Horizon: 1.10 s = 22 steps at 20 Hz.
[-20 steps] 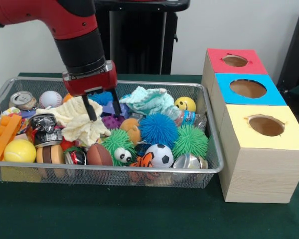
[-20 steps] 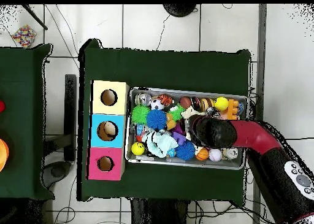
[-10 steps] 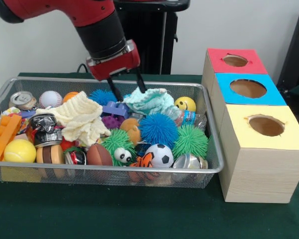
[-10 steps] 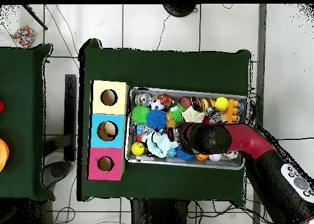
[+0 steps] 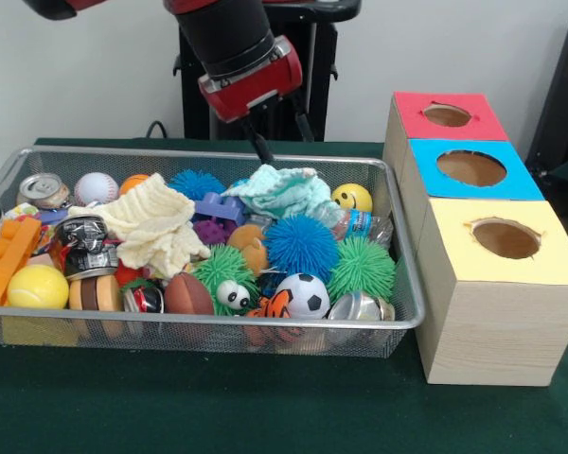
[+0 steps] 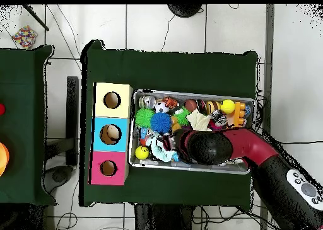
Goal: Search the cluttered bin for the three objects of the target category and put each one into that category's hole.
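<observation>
Teal cloth (image 5: 282,189) lying crumpled directly under the gripper (image 5: 282,134), at the bin's (image 5: 218,326) far rim, spread sideways. Fingers spread apart, holding nothing, hanging just above.

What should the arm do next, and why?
Probably keep the gripper raised and move it right, toward the red-topped box. It hangs open and empty just above the cloth at the bin's far side, and nothing has been picked up yet.
</observation>
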Motion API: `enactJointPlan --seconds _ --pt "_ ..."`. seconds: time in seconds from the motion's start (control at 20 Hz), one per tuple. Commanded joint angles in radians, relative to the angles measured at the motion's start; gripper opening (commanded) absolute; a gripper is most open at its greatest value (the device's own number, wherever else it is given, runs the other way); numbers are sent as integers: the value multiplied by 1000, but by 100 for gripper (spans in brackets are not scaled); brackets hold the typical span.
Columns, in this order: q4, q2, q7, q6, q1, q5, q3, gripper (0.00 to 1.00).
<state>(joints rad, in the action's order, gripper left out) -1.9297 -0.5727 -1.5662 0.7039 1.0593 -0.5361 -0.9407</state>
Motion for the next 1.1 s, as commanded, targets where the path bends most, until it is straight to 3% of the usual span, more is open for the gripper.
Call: enactJointPlan --seconds 0.05,0.2,0.4,0.65,0.9,1.0,1.1 --pt "8 11 383 119 -30 -85 -119 100" --pt "38 21 419 179 -68 -89 -129 100" --pt "60 -4 378 278 -130 -66 -92 100" --pt "101 19 469 329 -181 -75 -130 100" --pt "68 -3 549 398 -148 -22 -239 100" --pt "61 -31 634 516 -132 -14 -261 100" --pt "71 -24 651 475 -127 -49 -276 100"
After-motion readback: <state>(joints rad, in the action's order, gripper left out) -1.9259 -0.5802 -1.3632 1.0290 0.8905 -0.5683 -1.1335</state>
